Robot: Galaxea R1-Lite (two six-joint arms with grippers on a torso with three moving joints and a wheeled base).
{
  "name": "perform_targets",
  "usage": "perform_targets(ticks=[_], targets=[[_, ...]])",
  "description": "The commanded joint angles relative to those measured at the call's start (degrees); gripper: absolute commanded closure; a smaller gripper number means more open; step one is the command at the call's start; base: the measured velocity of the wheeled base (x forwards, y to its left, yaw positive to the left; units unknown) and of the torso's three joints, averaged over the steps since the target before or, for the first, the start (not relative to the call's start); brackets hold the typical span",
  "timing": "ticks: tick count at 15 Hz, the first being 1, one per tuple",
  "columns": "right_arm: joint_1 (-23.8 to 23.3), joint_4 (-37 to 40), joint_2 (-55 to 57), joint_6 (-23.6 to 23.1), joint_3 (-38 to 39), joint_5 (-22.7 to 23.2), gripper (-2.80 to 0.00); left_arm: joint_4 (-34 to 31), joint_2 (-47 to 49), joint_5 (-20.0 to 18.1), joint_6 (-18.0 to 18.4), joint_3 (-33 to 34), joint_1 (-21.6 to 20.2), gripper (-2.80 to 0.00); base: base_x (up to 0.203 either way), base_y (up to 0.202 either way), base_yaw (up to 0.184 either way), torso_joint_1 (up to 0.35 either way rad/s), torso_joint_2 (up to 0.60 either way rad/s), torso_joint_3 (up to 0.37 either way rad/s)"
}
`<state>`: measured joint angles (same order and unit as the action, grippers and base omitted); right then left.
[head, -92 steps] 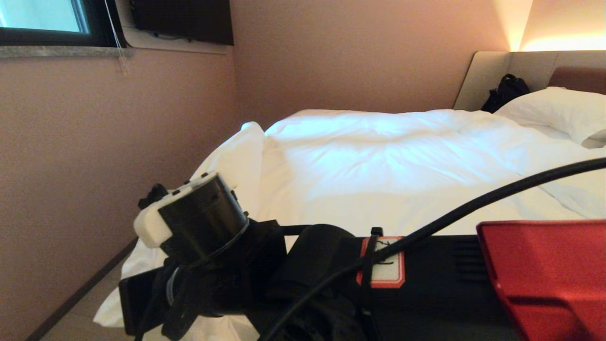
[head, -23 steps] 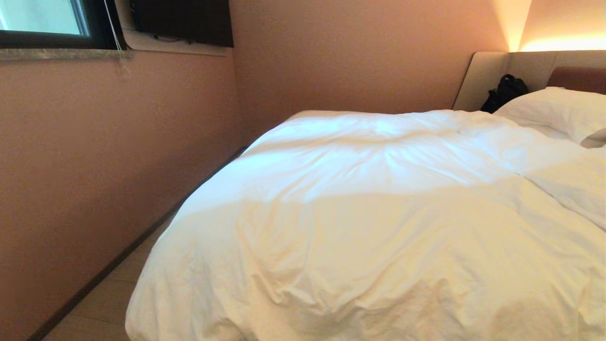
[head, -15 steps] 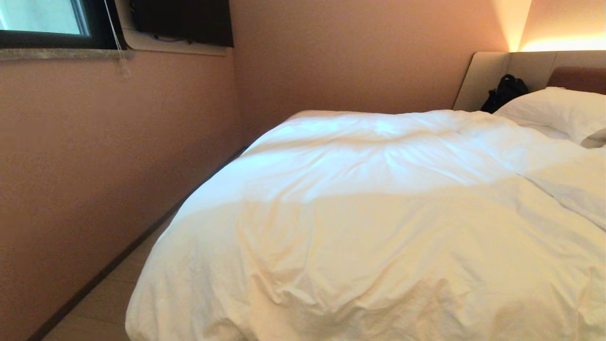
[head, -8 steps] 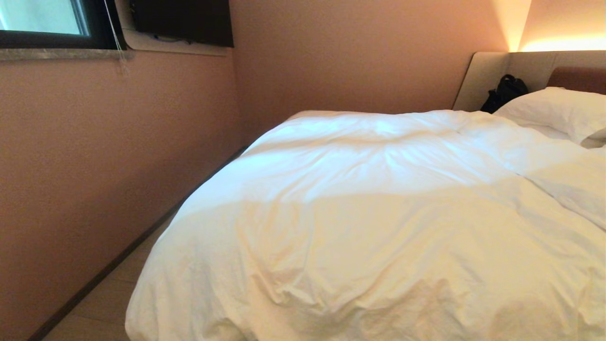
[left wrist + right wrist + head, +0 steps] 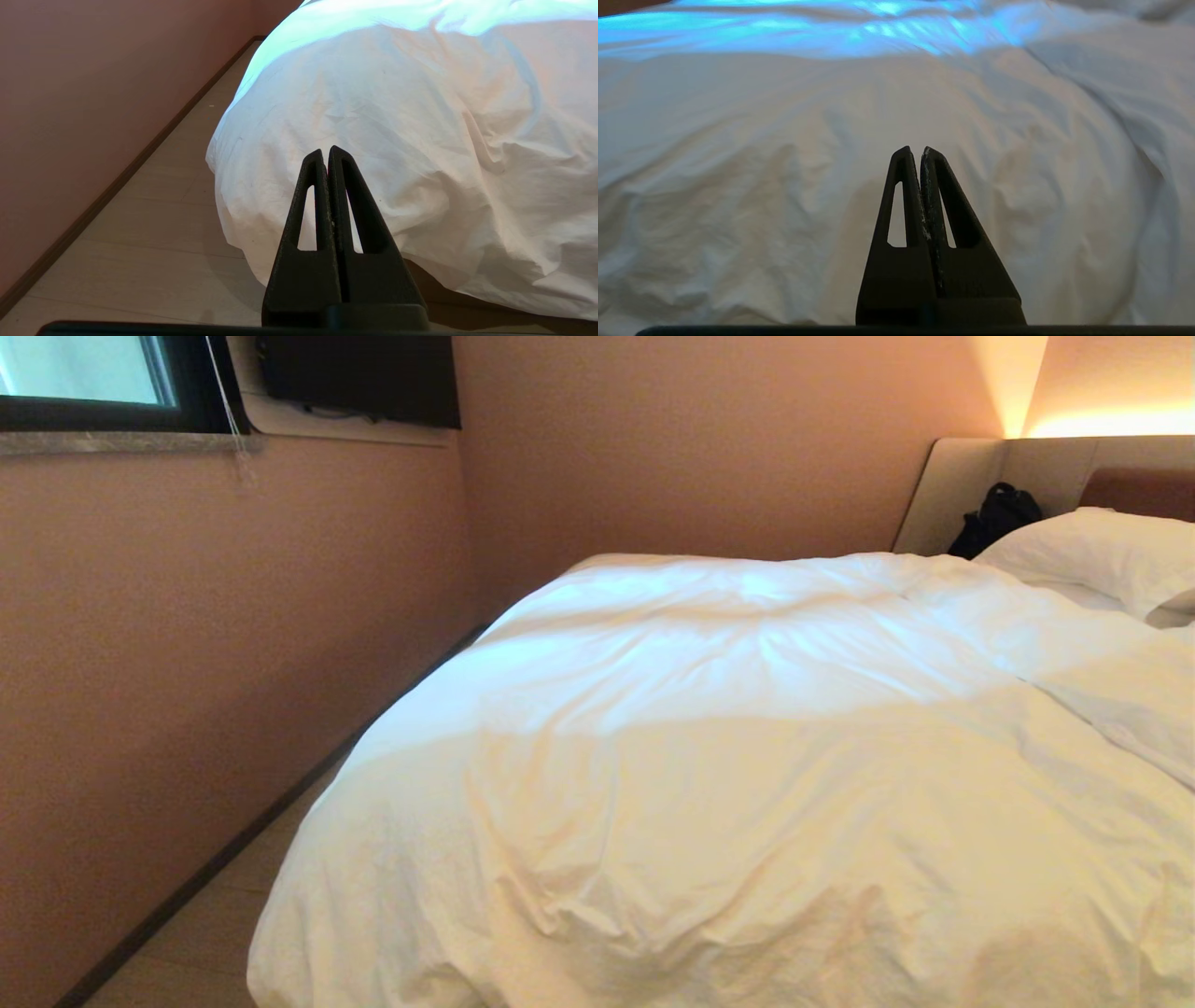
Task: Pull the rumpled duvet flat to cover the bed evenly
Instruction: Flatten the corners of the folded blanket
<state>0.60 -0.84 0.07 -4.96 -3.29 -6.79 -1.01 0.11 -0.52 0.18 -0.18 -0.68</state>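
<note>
White cotton: the duvet (image 5: 747,775) lies spread over the bed (image 5: 952,495), creased and puffy, reaching from the foot end up toward the headboard.
Foot corner: the duvet bulges over the bed's near left corner and hangs down close to the floor (image 5: 154,233); a strip of tan base shows beneath its hem in the left wrist view.
Head end: a plump white pillow (image 5: 1092,555) lies at the head edge on the right; the duvet's upper edge sits just below it, with a long fold running down the right side.
Black bag: a dark bag (image 5: 994,518) leans against the beige headboard, just beside the pillow and behind the duvet's far corner.
Wall: a pinkish-brown wall (image 5: 215,635) runs along the bed's left edge, with a dark skirting board at its foot.
Window: a dark-framed window (image 5: 84,378) sits high on that wall, a cord hanging by it, and a dark screen (image 5: 359,378) is mounted next to it.
Open room: a narrow strip of pale floor lies between wall and bed's left edge.
Left gripper (image 5: 325,154): jaws pressed together, empty, held near the hanging foot corner, apart from the cloth.
Right gripper (image 5: 915,154): jaws pressed together, empty, pointing across the duvet's top.
</note>
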Motion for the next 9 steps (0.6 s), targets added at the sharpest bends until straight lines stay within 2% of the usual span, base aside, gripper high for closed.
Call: perform_targets(ticks=[1, 7, 9], targets=[[0.0, -4.4, 0.0, -1.7, 1.5, 6.7, 0.0, 0.0, 0.0, 0.0, 0.0, 0.0, 0.0, 0.0, 0.0, 0.0, 0.0, 0.0, 0.0, 0.0], [0.0, 1.2, -0.1, -0.8, 3.0, 8.2, 0.0, 0.0, 0.0, 0.0, 0.0, 0.0, 0.0, 0.0, 0.0, 0.0, 0.0, 0.0, 0.0, 0.0], [0.0, 1.0, -0.1, 2.0, 3.1, 7.8, 0.0, 0.0, 0.0, 0.0, 0.0, 0.0, 0.0, 0.0, 0.0, 0.0, 0.0, 0.0, 0.0, 0.0]])
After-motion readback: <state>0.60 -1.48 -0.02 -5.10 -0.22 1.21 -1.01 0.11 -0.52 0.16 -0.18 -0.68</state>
